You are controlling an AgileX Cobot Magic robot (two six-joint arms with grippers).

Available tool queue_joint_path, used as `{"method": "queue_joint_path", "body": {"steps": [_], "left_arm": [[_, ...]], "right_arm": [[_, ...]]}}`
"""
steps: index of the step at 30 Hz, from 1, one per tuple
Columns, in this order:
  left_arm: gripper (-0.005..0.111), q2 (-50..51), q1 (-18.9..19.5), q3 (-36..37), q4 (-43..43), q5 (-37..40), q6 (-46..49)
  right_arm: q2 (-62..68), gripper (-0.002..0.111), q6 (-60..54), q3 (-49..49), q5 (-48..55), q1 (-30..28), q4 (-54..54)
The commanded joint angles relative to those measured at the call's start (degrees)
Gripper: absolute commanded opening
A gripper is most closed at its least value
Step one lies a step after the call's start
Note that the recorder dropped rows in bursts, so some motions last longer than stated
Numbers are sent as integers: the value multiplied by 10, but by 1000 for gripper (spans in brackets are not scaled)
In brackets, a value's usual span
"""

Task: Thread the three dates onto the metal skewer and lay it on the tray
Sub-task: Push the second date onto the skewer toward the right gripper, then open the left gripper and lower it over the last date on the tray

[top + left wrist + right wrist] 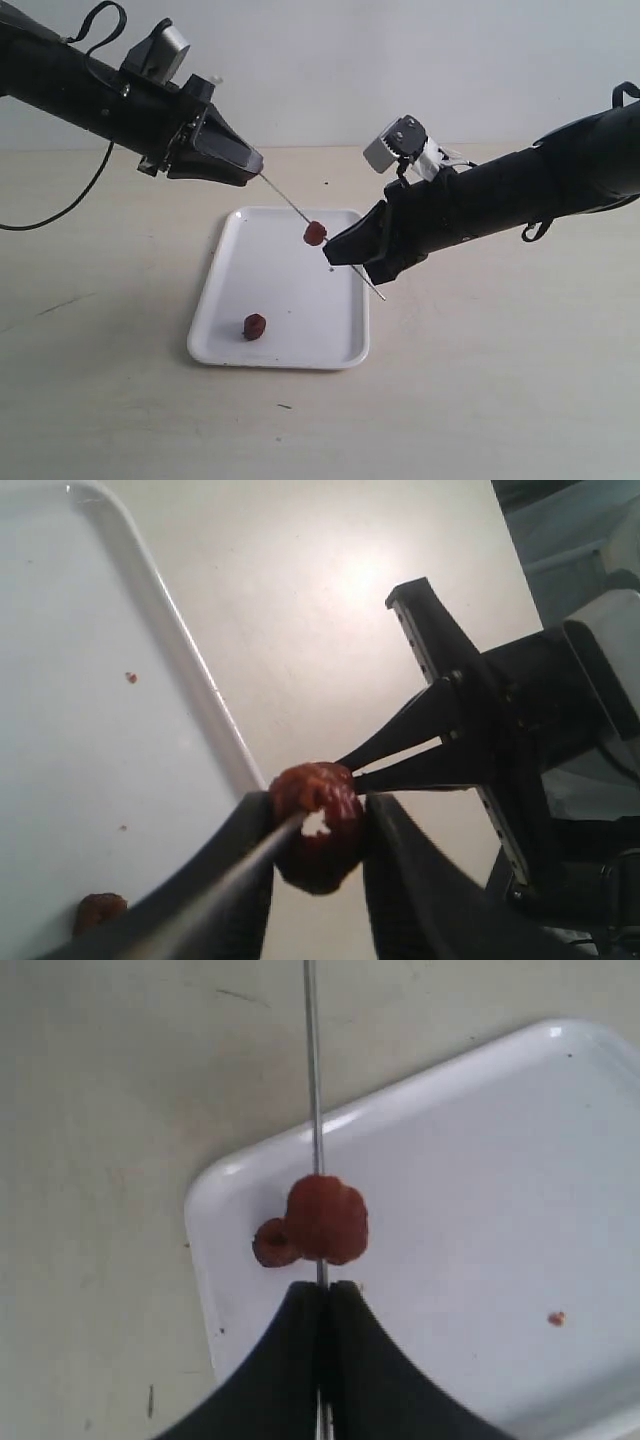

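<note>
Above the tray (225, 330), the metal skewer (285, 196) is held on a slant, its upper end run through a date held in the left gripper (258, 168) and its lower stretch pinched in the pressed-together jaws of the right gripper (330, 260). Another threaded date (315, 233) sits on the rod just up-axis of the right jaws; a loose date (254, 326) lies on the tray below, nearer the left arm. Any further sliding is judged to run along the rod's long axis.

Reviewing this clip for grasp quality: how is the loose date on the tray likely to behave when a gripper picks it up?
The loose date on the tray looks small and lumpy, so it is probably light and may tumble when nudged rather than roll far. Its wrinkled skin suggests soft flesh that gives under the jaws. A date on the skewer looks torn where pierced, so a hard squeeze could mash it.
</note>
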Motion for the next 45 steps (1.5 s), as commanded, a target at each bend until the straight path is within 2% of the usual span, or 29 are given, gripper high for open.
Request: {"method": "queue_joint_path", "body": {"steps": [1, 8, 12, 14, 22, 27, 31, 34, 37, 41, 45], "left_arm": [[31, -2, -3, 2, -18, 16, 13], [33, -2, -3, 2, -23, 16, 19], [52, -2, -3, 2, -23, 16, 21], [58, -2, -3, 2, -23, 16, 21], [58, -2, -3, 2, -23, 16, 23], [58, -3, 33, 2, -53, 14, 60], [58, -3, 68, 2, -34, 12, 96], [58, -3, 70, 2, -3, 9, 127], [58, -3, 53, 2, 42, 11, 153], [58, -3, 10, 2, 132, 9, 154], [58, -3, -45, 2, 217, -23, 90]], "right_arm": [[-1, 0, 13, -3, 5, -2, 48], [-1, 0, 22, -3, 29, -2, 56], [-1, 0, 22, -3, 30, -2, 52], [-1, 0, 22, -3, 30, -2, 52], [-1, 0, 22, -3, 29, -2, 45], [-1, 0, 52, -3, 3, -2, 22], [-6, 0, 200, -3, -89, -2, -89], [-12, 0, 275, -3, -100, -2, -159], [-23, 0, 359, -3, -122, -2, -223], [-39, 0, 504, -3, -171, -3, -361], [-43, 0, 625, -3, -191, -3, -460]]}}
